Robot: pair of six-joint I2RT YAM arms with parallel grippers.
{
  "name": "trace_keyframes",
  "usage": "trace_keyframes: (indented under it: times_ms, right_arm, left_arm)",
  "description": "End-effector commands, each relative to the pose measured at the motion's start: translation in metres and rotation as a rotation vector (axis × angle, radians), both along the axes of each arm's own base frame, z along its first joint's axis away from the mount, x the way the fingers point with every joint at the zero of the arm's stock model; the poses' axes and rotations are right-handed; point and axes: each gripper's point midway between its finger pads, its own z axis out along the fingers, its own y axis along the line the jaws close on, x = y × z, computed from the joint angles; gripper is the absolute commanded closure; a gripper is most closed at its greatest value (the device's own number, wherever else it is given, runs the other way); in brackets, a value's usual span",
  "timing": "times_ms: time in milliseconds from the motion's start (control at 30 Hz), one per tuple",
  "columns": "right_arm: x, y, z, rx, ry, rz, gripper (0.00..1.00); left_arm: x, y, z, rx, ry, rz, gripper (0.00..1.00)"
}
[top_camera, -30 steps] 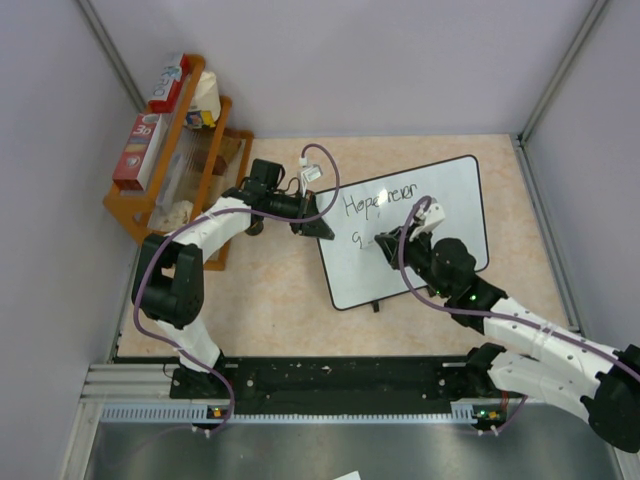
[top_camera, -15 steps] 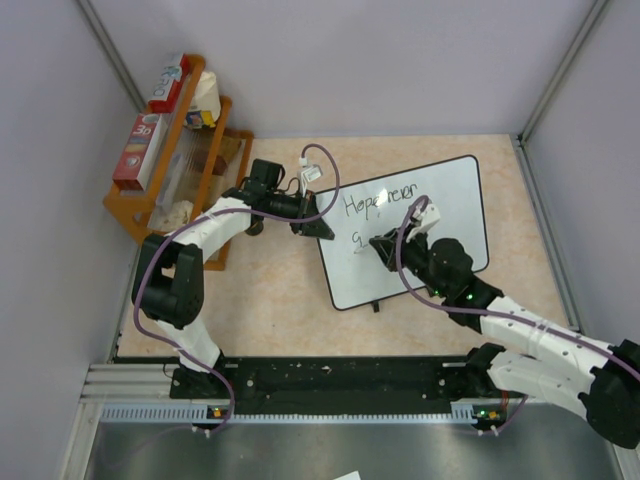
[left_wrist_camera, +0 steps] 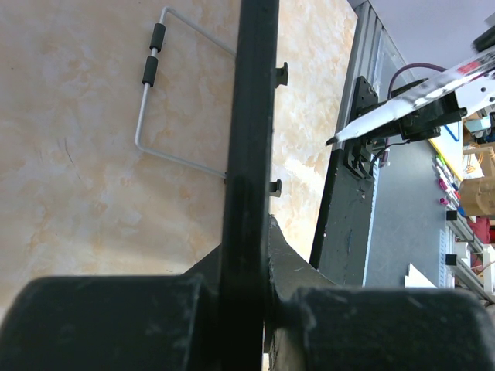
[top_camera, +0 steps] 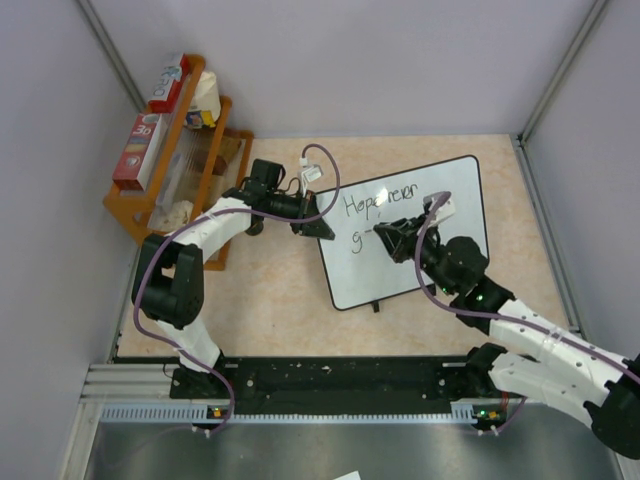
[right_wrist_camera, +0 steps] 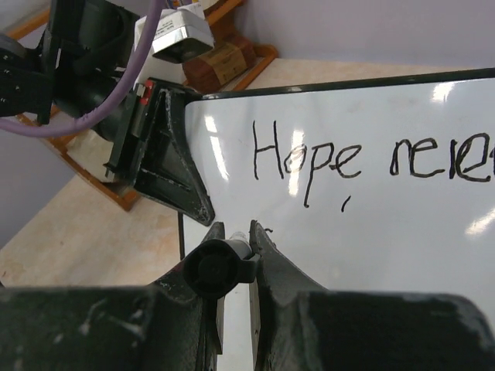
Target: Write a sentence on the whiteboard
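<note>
Both clamped: right tool [right_wrist_camera: 232, 233] on marker [right_wrist_camera: 220, 268], left tool [top_camera: 321, 229] on whiteboard [top_camera: 460, 202].

The left arm [top_camera: 200, 235] rises from its base and bends right, the left gripper [top_camera: 316, 228] pinched on the whiteboard [top_camera: 455, 200] rim; the right arm [top_camera: 520, 325] stretches diagonally left, the right gripper [top_camera: 386, 235] clamped round a black marker [right_wrist_camera: 219, 267] (fingers pointing toward the left arm).
</note>
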Motion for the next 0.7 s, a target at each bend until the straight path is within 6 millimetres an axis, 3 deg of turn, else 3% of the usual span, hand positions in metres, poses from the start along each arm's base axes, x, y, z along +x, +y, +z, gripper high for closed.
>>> trace_keyframes:
  times_ms: [0,267,667]
  right_arm:
    - [0.014,-0.012,0.035,0.028,-0.07,-0.071,1.0]
    - [0.033,-0.025,0.02,0.016,-0.019,-0.127,1.0]
    - [0.034,-0.02,-0.004,-0.011,0.032,-0.109,1.0]
  left_arm:
    - [0.015,0.025,-0.073,0.304,-0.11,0.084,1.0]
    - [0.014,0.025,-0.074,0.305,-0.107,0.085,1.0]
    - [0.014,0.025,-0.076,0.308,-0.107,0.083,1.0]
